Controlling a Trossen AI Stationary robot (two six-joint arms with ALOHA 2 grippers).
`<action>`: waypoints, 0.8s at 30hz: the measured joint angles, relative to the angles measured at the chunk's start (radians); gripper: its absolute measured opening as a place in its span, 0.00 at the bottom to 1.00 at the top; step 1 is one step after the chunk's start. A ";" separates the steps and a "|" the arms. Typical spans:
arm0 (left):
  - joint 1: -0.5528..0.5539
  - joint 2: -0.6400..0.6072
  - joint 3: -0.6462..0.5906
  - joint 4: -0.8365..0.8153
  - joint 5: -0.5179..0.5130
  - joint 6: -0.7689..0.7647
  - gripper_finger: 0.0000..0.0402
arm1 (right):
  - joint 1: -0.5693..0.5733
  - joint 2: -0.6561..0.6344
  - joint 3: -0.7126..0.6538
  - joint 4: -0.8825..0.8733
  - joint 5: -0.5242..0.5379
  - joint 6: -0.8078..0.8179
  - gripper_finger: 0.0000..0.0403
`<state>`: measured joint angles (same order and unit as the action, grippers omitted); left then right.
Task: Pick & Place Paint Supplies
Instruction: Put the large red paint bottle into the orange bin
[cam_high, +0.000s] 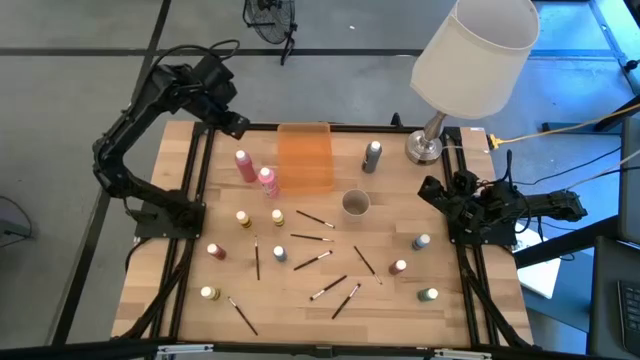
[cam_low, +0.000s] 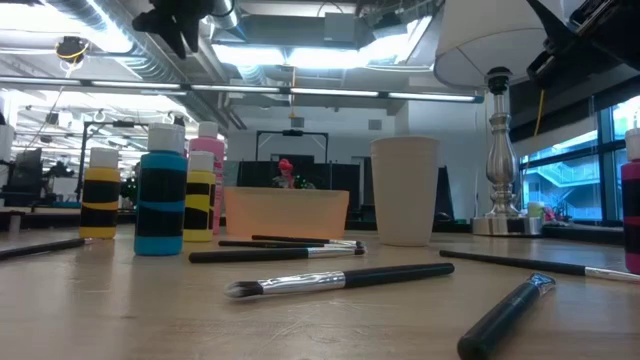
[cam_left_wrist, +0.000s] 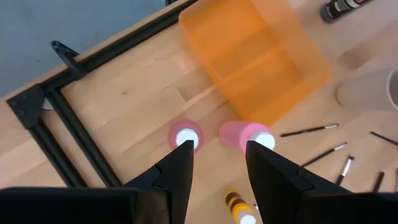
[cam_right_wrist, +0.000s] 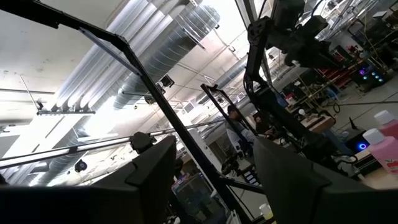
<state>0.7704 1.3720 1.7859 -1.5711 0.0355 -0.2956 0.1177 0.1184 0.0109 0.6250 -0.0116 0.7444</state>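
Small paint bottles stand upright on the wooden table: two pink ones (cam_high: 244, 165) (cam_high: 267, 180), a grey one (cam_high: 372, 155), yellow (cam_high: 243, 218), red (cam_high: 216, 251), blue (cam_high: 280, 253) and green (cam_high: 428, 295). Thin dark brushes (cam_high: 312, 260) lie flat among them. My left gripper (cam_left_wrist: 217, 168) hangs open above the table's far left corner, over the two pink bottles (cam_left_wrist: 185, 134) (cam_left_wrist: 245, 135), touching nothing. My right gripper (cam_right_wrist: 214, 168) is open at the table's right edge (cam_high: 435, 190), tipped upward with nothing between its fingers.
A translucent orange tray (cam_high: 304, 157) sits at the far middle with a round cup (cam_high: 355, 204) in front of it. A lamp (cam_high: 470, 60) stands at the far right corner. A black frame (cam_left_wrist: 68, 130) runs along the table's edges.
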 joint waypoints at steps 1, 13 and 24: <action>0.000 0.000 0.000 0.000 -0.005 -0.001 0.36 | 0.000 0.000 0.000 0.000 0.000 0.000 0.55; -0.001 0.000 0.000 0.000 -0.017 0.029 0.53 | 0.000 0.000 0.000 -0.001 0.011 -0.021 0.55; -0.026 0.003 -0.014 0.005 -0.040 -0.072 0.57 | 0.000 0.000 -0.001 -0.049 0.039 -0.023 0.55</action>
<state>0.7441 1.3746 1.7724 -1.5666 -0.0048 -0.3671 0.1177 0.1184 0.0097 0.5762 0.0277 0.7216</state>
